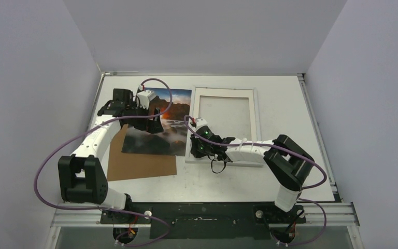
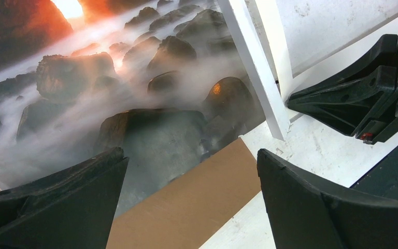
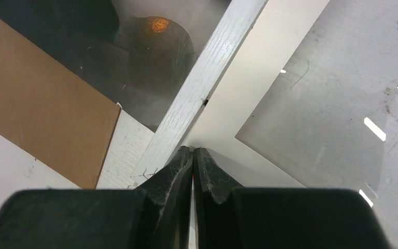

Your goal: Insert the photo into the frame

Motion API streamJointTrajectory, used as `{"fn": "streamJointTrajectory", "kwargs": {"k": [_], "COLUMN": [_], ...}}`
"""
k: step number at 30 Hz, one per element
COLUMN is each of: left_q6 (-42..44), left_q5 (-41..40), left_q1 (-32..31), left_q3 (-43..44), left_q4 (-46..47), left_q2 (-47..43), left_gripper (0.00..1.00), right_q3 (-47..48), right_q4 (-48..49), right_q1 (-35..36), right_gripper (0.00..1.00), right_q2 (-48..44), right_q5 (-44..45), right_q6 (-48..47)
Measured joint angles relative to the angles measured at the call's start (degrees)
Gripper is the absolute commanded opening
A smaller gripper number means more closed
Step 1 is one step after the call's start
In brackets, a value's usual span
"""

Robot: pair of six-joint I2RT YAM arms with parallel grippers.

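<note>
Left tool (image 1: 153,123) hangs spread wide and empty above the photo (image 1: 155,142), over about the middle of the print. The right tool (image 1: 198,147) has its tips pressed together with nothing visible between them. They are set down right at the frame's near-left corner, at the near end of the frame's left rail. Whether they bear on the wood or only rest beside it I cannot tell. The photo lies flat just left of the frame, picture side up. Its right edge runs along the outside of the left rail, touching it or perhaps tucked slightly beneath. Its near-left part overlaps a brown cardboard board (image 1: 140,165), which lies further left of the frame and nearer the arm bases. The frame itself lies flat on the surface (image 1: 290,104), its pale mat showing and its opening unfilled, so the insertion has not begun. As I judge it, the step in hand is taking hold of the print while the right tool steadies the frame. The next move likely calls for the left tool to come down and find an edge it can pinch on a thin, glossy sheet lying flat. It must then carry or slide the print to the right and square it with the opening. A slip or a bent corner seems the main risk.
</note>
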Motion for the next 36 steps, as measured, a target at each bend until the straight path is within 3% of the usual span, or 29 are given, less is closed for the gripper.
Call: {"fn": "streamJointTrajectory", "kwargs": {"k": [13,22,36], "left_q6": [3.82,5.01,5.73], "left_q5": [-1.57,-2.95,-4.52], "left_q1": [0.02,0.17,0.94], "left_q3": [4.96,8.7,13.25], "left_q4": [-7.69,-11.32,-16.09], "left_q2": [4.5,7.39,10.47], "left_gripper": [0.97,0.96,0.97], "right_q3": [-3.82,-4.04,3.76], "right_q4": [-1.36,-1.16,-7.41], "right_q1": [-3.04,-4.76,-8.17], "right_gripper": [0.05,0.05,0.07], "right_q2": [-3.43,-3.8,-10.12], "right_q5": [1.16,-2.86,-9.07], "right_q6": [-0.42,-1.64,-4.48]}}
